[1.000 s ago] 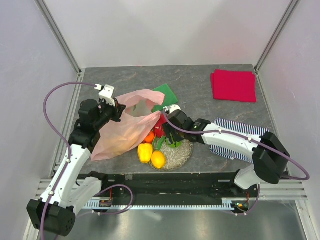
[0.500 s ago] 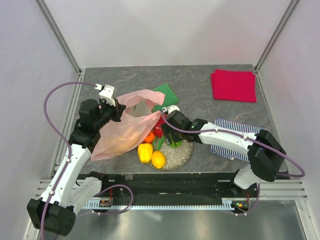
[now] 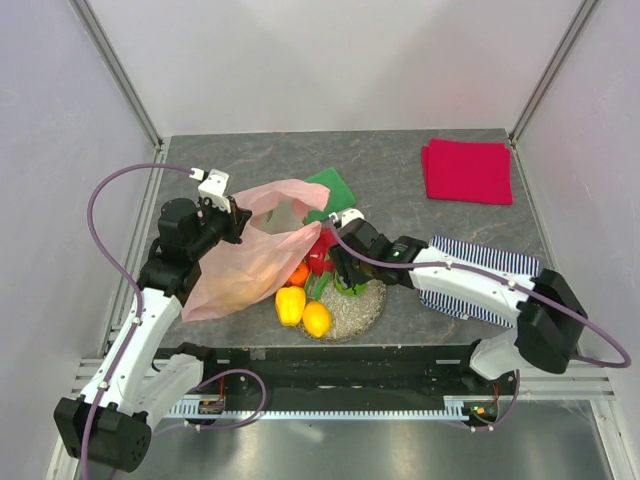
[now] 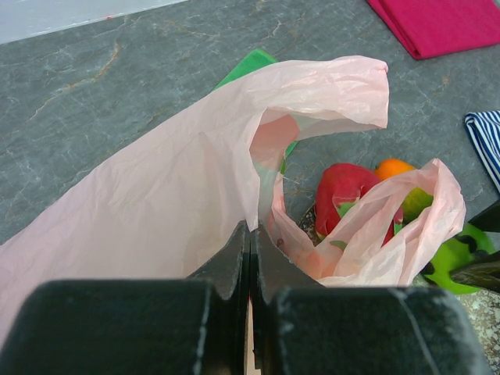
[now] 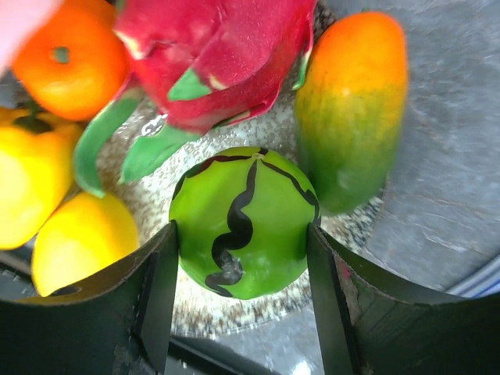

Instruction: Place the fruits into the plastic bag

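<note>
two arms reach over a grey table (image 3: 250, 160). at far left, the left claw (image 4: 250, 262) is pinched tight on a fold of the pink bag (image 4: 156, 195) and holds that edge up, so the mouth gapes toward the right. the rest of the bag slumps on the table, left of centre, and part of it lies over a green cloth (image 3: 331, 186) behind it. just right of the bag's mouth sits a speckled plate (image 3: 366, 305) with the fruits on it. a yellow pepper (image 3: 290, 304) and a lemon (image 3: 317, 320) sit at its near left rim. an orange (image 5: 70, 66) and a red dragon fruit (image 5: 219, 55) lie right at the bag's lip. a green striped melon (image 5: 242, 223) is in the middle, with a mango (image 5: 351, 109) just beside it. the right claw (image 3: 345, 277) is over the plate, its two fingers (image 5: 148, 305) set fairly wide and pressed against either side of the melon, which is being lifted off the plate. further right, under the right arm, a striped cloth (image 3: 480, 262) lies flat. a red cloth (image 3: 467, 170) lies near the far right corner, well apart from everything else.
</note>
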Available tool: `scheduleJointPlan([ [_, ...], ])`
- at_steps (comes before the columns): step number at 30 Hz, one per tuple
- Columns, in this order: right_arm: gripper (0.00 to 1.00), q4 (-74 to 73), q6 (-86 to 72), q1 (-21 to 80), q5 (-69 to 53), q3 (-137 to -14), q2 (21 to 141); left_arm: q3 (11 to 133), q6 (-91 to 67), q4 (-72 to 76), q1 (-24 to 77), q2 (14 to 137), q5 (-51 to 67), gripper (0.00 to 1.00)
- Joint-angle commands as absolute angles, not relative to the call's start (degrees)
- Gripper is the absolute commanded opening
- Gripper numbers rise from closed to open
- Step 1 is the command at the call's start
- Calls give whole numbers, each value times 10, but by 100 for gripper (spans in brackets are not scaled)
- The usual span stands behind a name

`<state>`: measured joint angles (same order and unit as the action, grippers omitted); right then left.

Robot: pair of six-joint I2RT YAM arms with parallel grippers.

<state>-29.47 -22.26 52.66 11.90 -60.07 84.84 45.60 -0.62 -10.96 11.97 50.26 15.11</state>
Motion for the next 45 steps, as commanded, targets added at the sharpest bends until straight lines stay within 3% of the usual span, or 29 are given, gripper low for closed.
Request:
scheduleJointPlan([
  [1, 40, -337, -196, 529, 124, -653, 781, 477, 4, -98, 119, 503, 149, 2],
  [7, 38, -328, -176, 514, 152, -709, 727, 478, 5, -98, 120, 503, 155, 1],
  [13, 36, -157, -170, 503, 142, -736, 723, 478, 5, -98, 120, 501, 156, 2],
  [20, 34, -36, -174, 503, 77, -800, 853, 478, 5, -98, 121, 504, 155, 2],
  [33, 32, -4, -230, 508, -47, -842, 1007, 478, 4, -98, 122, 507, 159, 1],
  [45, 38, 2, -249, 539, -130, -917, 1124, 477, 5, -98, 123, 504, 152, 2],
])
